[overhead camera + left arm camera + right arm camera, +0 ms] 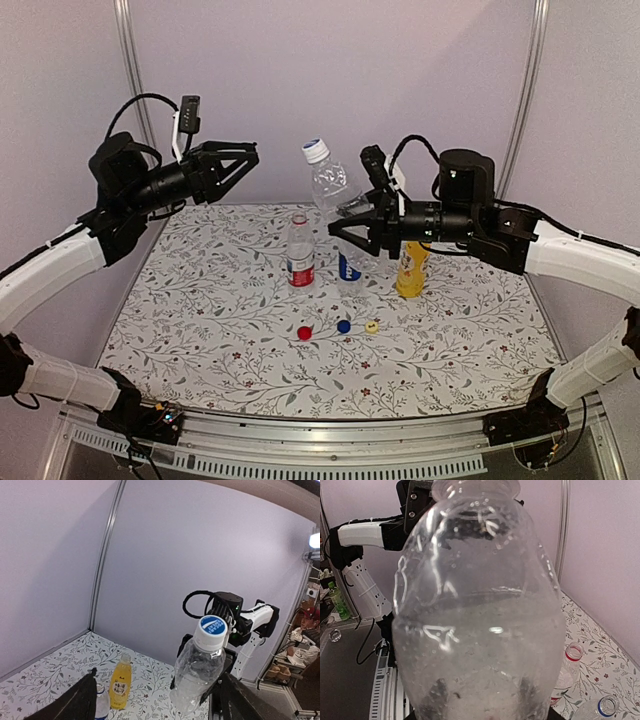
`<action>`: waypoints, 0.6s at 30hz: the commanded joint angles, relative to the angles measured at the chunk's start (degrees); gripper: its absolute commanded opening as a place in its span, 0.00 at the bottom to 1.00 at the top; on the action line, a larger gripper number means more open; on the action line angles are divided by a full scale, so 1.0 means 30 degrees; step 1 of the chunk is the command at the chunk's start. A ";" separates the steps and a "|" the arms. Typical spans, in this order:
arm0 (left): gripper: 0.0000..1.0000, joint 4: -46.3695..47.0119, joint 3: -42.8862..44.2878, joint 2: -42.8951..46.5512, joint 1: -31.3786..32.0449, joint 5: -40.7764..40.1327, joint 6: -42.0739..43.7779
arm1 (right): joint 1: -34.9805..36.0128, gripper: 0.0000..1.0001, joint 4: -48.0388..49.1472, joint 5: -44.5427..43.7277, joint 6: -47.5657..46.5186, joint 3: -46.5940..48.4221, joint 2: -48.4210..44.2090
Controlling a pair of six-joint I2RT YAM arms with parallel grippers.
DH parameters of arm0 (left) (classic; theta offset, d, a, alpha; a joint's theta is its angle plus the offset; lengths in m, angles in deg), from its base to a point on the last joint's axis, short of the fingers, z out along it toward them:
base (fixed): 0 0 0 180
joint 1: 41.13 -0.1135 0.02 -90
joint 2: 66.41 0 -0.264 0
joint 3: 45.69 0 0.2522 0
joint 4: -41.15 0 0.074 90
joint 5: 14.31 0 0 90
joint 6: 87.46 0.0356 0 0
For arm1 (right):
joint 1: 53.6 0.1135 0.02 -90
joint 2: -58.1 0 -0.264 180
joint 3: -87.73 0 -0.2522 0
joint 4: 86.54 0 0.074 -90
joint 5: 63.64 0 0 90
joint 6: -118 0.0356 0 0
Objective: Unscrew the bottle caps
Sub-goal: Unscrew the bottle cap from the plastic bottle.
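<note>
Centrally, above the table (200, 300), the right gripper (348, 222) held the plain clear bottle (333, 190) off the surface. Its jaws were closed on the lower body of the bottle. The bottle was tilted, with its neck pointing up and toward the left arm. Its white-and-blue cap (316, 150) was seated on the neck. In the right wrist view the bottle filled the middle of the frame, and the finger contact was hidden behind it.

The left gripper (248, 158) hovered at about the same height, well to the left of the cap and not touching it. Its jaws stood apart with nothing between them. In the left wrist view both fingers (70, 705) showed at the lower edge, with the capped bottle ahead of them.

Three bottles stood upright on the table:
- Red-white-label bottle (300, 255): left of the right gripper, neck open.
- Blue-label bottle (350, 265): just below the right gripper, partly hidden by it, neck open.
- Yellow bottle (410, 270): to the right, under the right arm.

Three loose caps lay in a row nearer the arm bases: red cap (305, 333), blue cap (343, 326), yellow cap (371, 326).
</note>
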 commanded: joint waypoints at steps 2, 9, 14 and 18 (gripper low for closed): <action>0.84 0.3672 0.0770 -0.1014 0.1158 0.1909 -0.0373 | 0.0119 0.33 0.1037 0.1828 0.0416 0.0181 0.0976; 0.81 0.4064 0.1553 -0.2259 0.2354 0.2102 0.1009 | 0.0112 0.33 0.1416 0.3741 0.0447 0.0149 0.1537; 0.75 0.4984 0.1651 -0.3104 0.2722 0.2871 0.1004 | 0.0112 0.33 0.1495 0.4480 0.0271 0.0088 0.1768; 0.67 0.5981 0.1685 -0.3616 0.3080 0.3877 0.0705 | 0.0108 0.33 0.1517 0.4831 0.0133 0.0093 0.1927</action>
